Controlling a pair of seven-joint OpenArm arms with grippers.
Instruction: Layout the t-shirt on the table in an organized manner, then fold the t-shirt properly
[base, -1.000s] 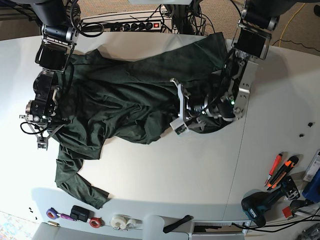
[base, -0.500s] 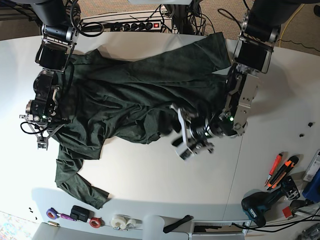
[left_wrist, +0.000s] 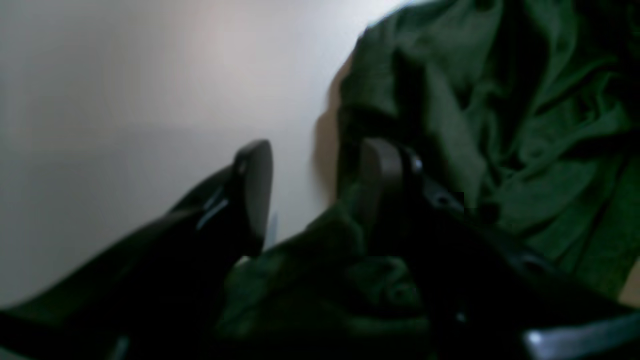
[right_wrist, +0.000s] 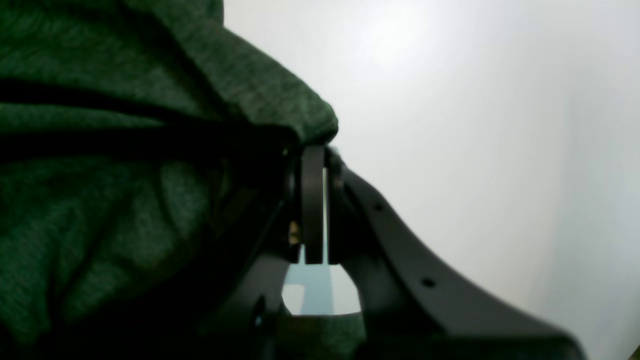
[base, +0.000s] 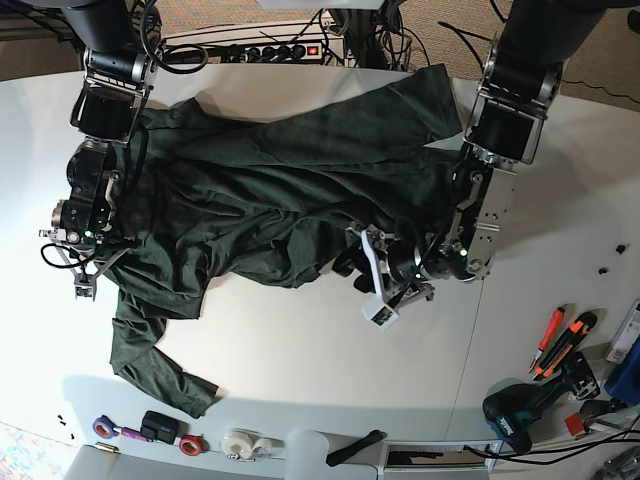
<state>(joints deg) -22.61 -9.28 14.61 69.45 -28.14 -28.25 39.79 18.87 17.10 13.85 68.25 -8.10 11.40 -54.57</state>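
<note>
The dark green t-shirt (base: 260, 190) lies wrinkled across the far half of the white table (base: 330, 360), one long sleeve trailing toward the front left. My left gripper (base: 366, 284) hovers open at the shirt's lower hem. In the left wrist view its fingers (left_wrist: 252, 190) stand apart over bare table (left_wrist: 125, 100), with a loose bunch of shirt (left_wrist: 500, 125) to the right and low between them. My right gripper (base: 85, 272) sits at the shirt's left edge. Its jaws (right_wrist: 320, 200) are shut, and the t-shirt (right_wrist: 100, 200) fabric folds over their tips.
Orange cutters (base: 556, 340) and a drill (base: 520, 412) lie at the front right. Tape rolls (base: 240, 442) and small items line the front edge. A power strip (base: 285, 48) runs behind the table. A seam (base: 478, 340) splits the tabletop.
My left gripper opened and let go of the shirt's lower hem, then dropped toward the table's front. The right arm stayed still.
</note>
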